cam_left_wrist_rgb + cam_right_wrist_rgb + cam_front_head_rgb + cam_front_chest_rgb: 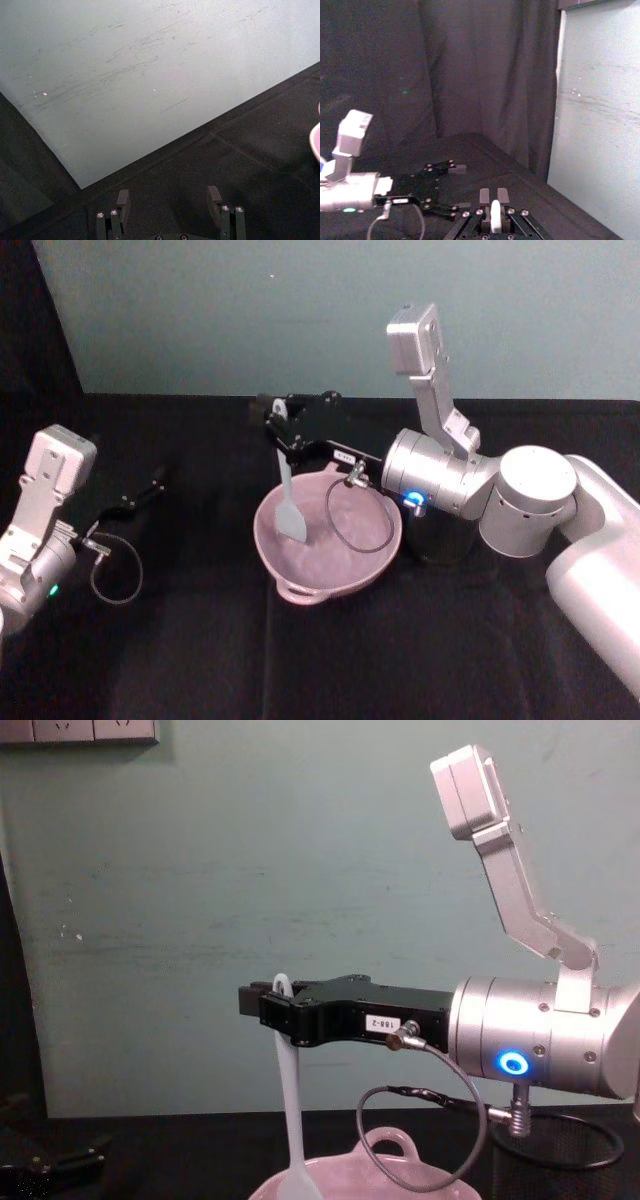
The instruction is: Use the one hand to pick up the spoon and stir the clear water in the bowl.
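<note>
Above the bowl (345,582), right gripper (262,1005) clamps the spoon (291,1110); label (383,1022) reads "188-2".

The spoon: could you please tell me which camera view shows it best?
The head view: the spoon hangs whole from the right gripper, blade down in the bowl. The chest view shows its upright handle from the side, blade cropped. The right wrist view shows its handle end between the fingers. The left gripper sits parked.

The only writing I can read is on a small white label (383,1022) on the black side of the right hand (262,1003); in the chest view it says "188-2". In the head view the print is too small to read.
</note>
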